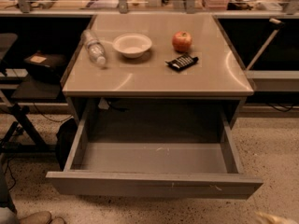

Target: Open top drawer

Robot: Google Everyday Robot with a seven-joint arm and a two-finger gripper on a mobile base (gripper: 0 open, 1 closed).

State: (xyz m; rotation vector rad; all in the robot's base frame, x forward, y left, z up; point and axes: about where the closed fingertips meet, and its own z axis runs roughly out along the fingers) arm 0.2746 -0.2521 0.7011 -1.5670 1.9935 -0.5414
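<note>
The top drawer (154,185) is a wide grey metal drawer with a flat, handleless front, and it stands pulled far out from under the table top (154,80). Its inside (154,158) is bare, with small white scuffs. Small pale marks show on the front right of centre. Only a pale sliver of my gripper (270,217) shows at the bottom right corner, below and to the right of the drawer front and apart from it.
On the table top lie a clear plastic bottle (96,49) on its side, a white bowl (132,45), a red apple (181,41) and a black packet (181,62). A black bag (65,141) sits on the floor left of the drawer. A shoe (32,217) shows at the bottom left.
</note>
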